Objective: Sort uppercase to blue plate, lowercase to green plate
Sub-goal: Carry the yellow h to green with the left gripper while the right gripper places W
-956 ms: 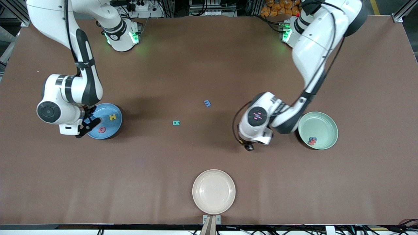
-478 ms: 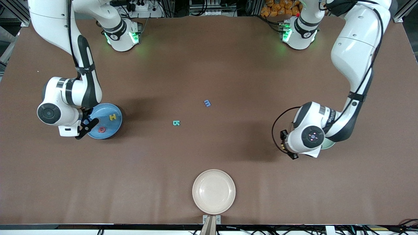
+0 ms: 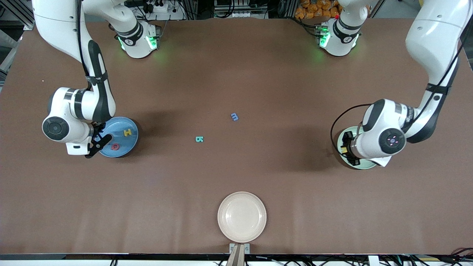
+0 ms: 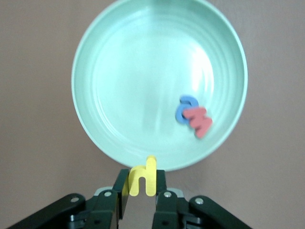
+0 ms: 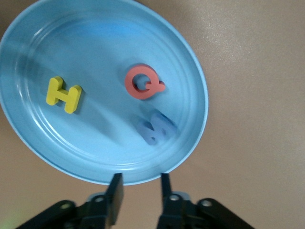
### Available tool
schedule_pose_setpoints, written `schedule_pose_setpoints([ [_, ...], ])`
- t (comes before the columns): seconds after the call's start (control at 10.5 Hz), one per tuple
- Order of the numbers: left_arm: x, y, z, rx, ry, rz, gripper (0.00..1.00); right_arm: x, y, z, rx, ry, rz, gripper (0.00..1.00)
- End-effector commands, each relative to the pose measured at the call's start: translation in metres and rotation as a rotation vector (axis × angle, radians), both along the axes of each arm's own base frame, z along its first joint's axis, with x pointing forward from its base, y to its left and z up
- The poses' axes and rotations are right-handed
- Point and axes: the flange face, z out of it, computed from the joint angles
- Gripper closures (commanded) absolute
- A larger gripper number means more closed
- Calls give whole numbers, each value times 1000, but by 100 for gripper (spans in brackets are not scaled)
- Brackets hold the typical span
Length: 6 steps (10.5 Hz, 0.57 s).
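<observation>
Front view: the brown surface (image 3: pixel 236 74) carries three plates. The blue plate (image 3: pixel 130 146) lies toward the right arm's end, the green plate (image 3: pixel 343 135) toward the left arm's end, and a cream plate (image 3: pixel 242 217) nearest the camera. The right gripper (image 5: pixel 139 186) hangs over the blue plate's rim, its jaws apart and holding nothing. In that plate lie the yellow H (image 5: pixel 63 95), the red Q (image 5: pixel 143 82) and a blurred blue W (image 5: pixel 157 128). The left gripper (image 4: pixel 141 188) hangs at the green plate's rim, its jaws clamped on the yellow h (image 4: pixel 143 177). In the green plate the blue a (image 4: pixel 185 107) and red w (image 4: pixel 199 119) touch each other. On the bare surface between the plates lie the blue m (image 3: pixel 234 117) and, nearer the camera, the teal K-like letter (image 3: pixel 199 139).
</observation>
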Motion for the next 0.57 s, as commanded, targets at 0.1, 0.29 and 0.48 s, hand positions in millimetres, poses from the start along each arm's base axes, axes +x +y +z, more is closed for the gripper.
schedule_pose_setpoints([
  [0.1, -12, 0, 3, 23, 1, -55, 1, 6, 32, 12, 12, -11, -87, 39],
  [0.29, -14, -3, 1, 27, 6, -64, 0, 10, 95, 29, 68, 8, -219, 38],
  [0.48, -16, -25, 3, 21, 1, -98, 0, 11, 165, 40, 155, -26, -304, 39],
])
